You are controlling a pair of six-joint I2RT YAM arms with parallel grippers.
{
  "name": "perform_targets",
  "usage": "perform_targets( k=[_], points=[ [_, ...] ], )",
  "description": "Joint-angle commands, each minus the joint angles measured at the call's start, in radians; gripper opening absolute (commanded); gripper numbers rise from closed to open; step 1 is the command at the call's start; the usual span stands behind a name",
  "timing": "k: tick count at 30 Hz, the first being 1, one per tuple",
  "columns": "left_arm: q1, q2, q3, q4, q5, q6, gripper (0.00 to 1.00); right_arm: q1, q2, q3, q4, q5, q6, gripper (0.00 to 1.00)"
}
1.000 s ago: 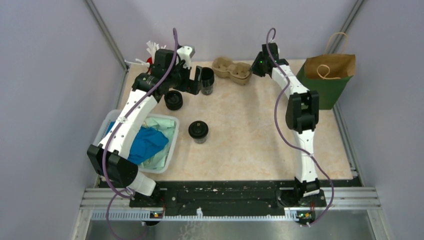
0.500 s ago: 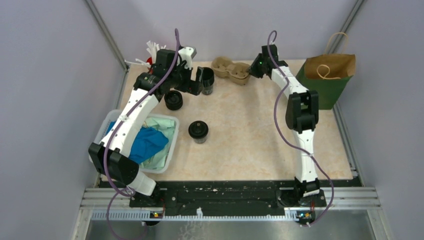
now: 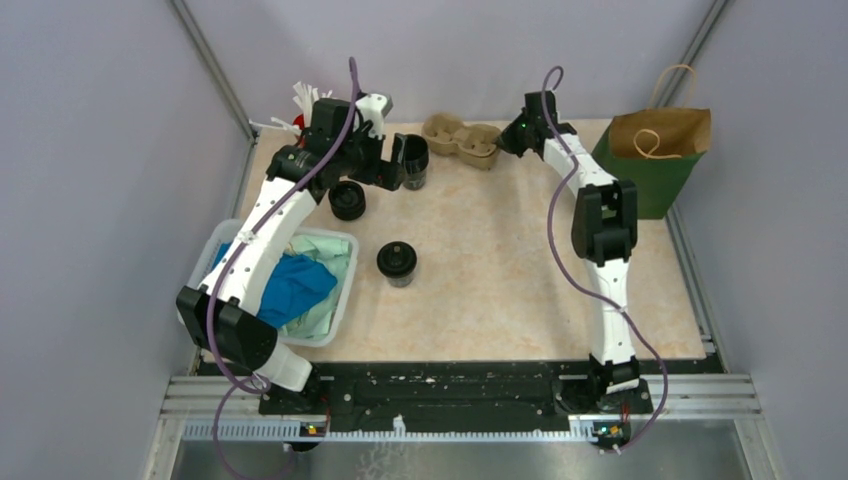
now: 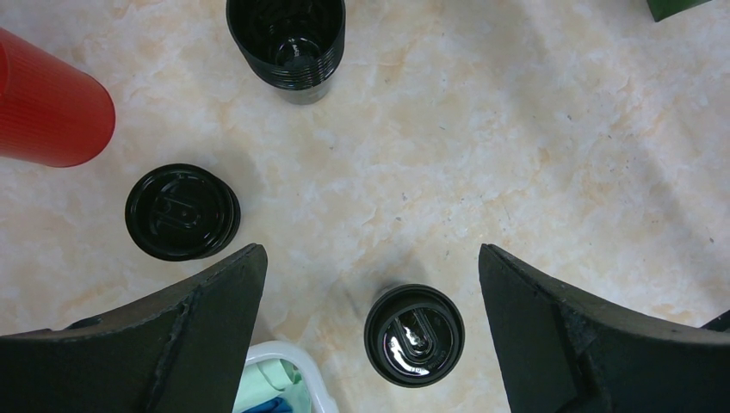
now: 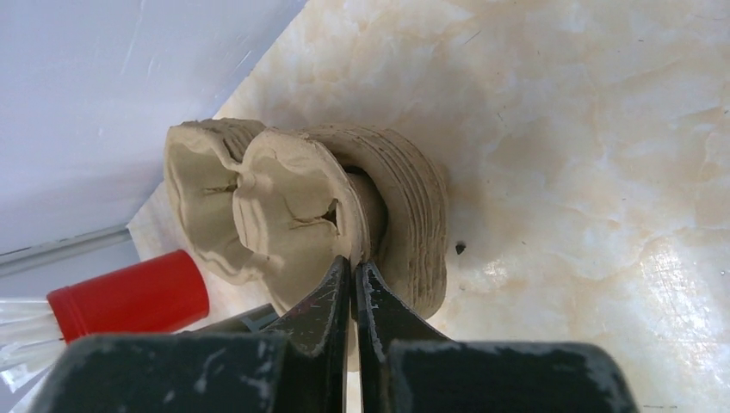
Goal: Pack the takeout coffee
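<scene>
Right end effector (image 5: 352,268): sits at the pulp tray (image 5: 284,202), fingers (image 5: 323,310) pressed almost together on the thin rim of the nearer cup well; grips that rim.

Left end effector (image 4: 370,251): hangs spread wide and empty above the surface (image 4: 534,155), off to the left of the pulp tray.

Takeout coffee (image 3: 397,262): stands upright with its lid on, left of the pulp tray and well toward the arm bases from it. Shows low in the left wrist view, between the two spread fingers and touched by neither.

Stack of black lids: lies farther left of the pulp tray than the coffee but less far toward the bases; keeps clear of the coffee.

Lidless black cup (image 3: 416,165): stands open-mouthed just left of the pulp tray, rim ringed as if several were nested.

Red cup (image 5: 129,301): holds white sticks (image 5: 21,335), well left of the pulp tray at the far left corner.

Paper bag (image 3: 655,150): stands open-topped to the right of the pulp tray, green outside, brown within, handles up.

White bin (image 3: 350,275): lies farthest from the pulp tray, left and toward the bases, partly under the left arm; holds blue cloth (image 3: 295,285) and pale green cloth.
</scene>
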Motion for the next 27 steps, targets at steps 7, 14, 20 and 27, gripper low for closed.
perform_targets(
  k=[7,14,20,27],
  points=[
    [0.001,-0.184,-0.102,0.1,0.07,-0.08,0.98,-0.015,-0.381,-0.034,-0.073,0.121,-0.121,0.0],
    [-0.037,-0.215,-0.077,0.098,0.073,-0.152,0.98,-0.018,-0.668,-0.185,-0.052,-0.058,-0.351,0.0],
    [-0.029,-0.176,0.036,0.044,0.077,-0.295,0.98,-0.018,-0.909,-0.38,-0.033,-0.403,-0.472,0.0],
    [0.055,-0.227,-0.022,0.16,0.374,-0.477,0.84,-0.019,-1.126,-0.538,-0.042,-0.516,-0.448,0.0]
  ],
)
